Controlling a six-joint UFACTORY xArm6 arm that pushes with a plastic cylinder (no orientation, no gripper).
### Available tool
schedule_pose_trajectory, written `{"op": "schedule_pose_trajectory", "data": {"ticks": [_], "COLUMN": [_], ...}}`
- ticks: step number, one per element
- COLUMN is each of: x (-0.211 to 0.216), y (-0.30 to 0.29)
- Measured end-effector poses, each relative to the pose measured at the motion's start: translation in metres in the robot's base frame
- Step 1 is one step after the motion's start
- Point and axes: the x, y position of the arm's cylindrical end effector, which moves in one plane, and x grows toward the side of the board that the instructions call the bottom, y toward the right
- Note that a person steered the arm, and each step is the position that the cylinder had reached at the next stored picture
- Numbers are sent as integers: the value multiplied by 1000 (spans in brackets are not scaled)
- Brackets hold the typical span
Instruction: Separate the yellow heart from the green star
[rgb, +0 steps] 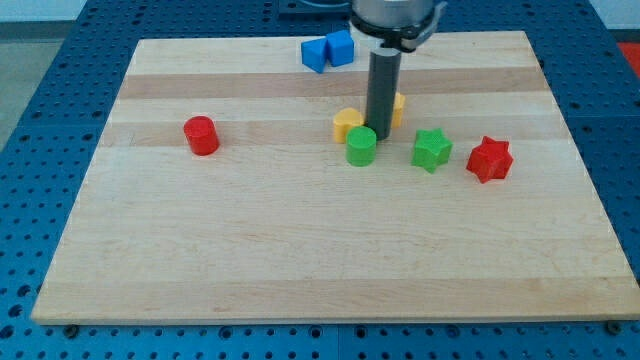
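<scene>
My tip (382, 136) rests on the board in the upper middle of the view. A yellow block (346, 124), which looks like the heart, lies just left of it. A green cylinder (361, 146) sits just below and left of the tip, touching that yellow block. A second yellow block (398, 108) shows partly from behind the rod on its right; its shape is hidden. The green star (431, 149) lies to the right of the tip, a short gap away from it and from both yellow blocks.
A red star (489, 158) sits right of the green star. A red cylinder (201, 135) stands alone at the left. Two blue blocks (327, 50) lie together near the board's top edge (250, 42), left of the rod.
</scene>
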Motion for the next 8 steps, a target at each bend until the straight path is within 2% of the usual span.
{"op": "schedule_pose_trajectory", "data": {"ticks": [8], "x": [-10], "y": [-17]}}
